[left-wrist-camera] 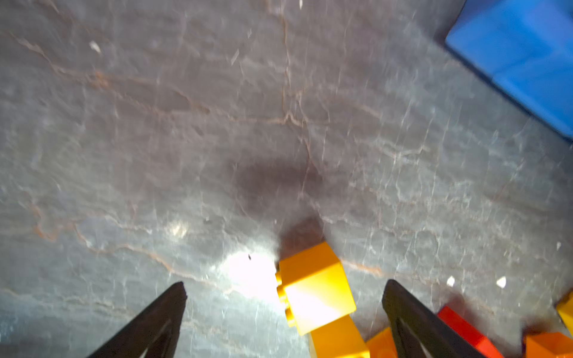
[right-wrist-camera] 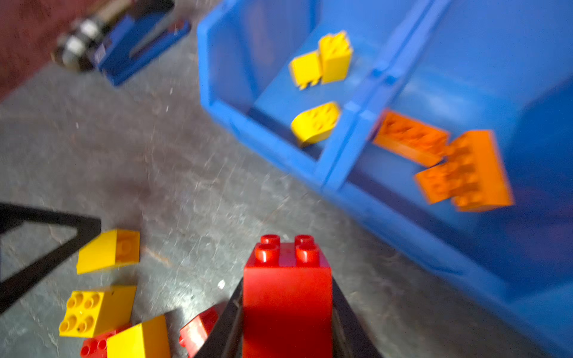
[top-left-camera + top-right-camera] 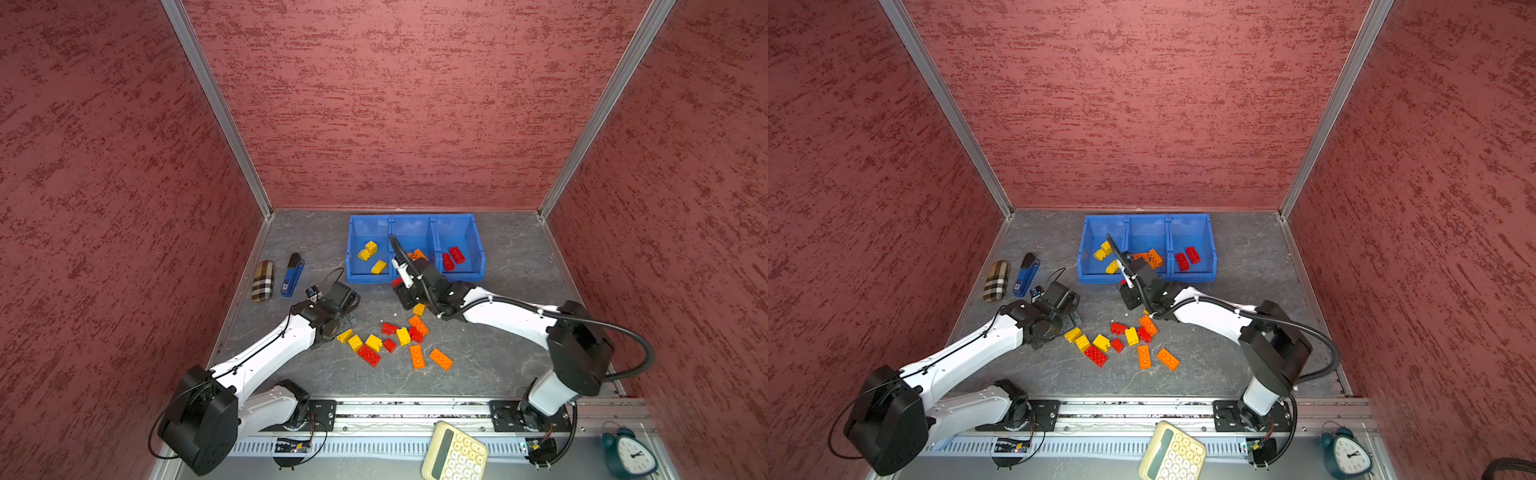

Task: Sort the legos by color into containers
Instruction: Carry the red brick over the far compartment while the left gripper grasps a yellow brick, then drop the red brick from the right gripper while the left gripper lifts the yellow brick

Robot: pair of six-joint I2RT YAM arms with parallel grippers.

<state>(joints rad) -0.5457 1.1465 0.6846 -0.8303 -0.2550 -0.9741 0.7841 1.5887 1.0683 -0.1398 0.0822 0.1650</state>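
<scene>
My right gripper (image 2: 286, 280) is shut on a red lego (image 2: 286, 297), held studs forward well above the table in front of the containers (image 3: 415, 224); in a top view this gripper (image 3: 399, 284) is near the middle bin's front lip. The three blue bins hold yellow legos (image 3: 371, 253) on the left, orange (image 3: 417, 254) in the middle and red (image 3: 453, 255) on the right. A loose pile of legos (image 3: 395, 336) lies mid-table. My left gripper (image 1: 286, 285) is open, low at the pile's left end, with a yellow lego (image 1: 316, 288) between its fingers, untouched.
A blue stapler (image 3: 292, 276) and a plaid case (image 3: 262, 280) lie left of the bins. A calculator (image 3: 453, 453) and a dark alarm clock (image 3: 629, 453) sit past the front rail. Red walls close off three sides.
</scene>
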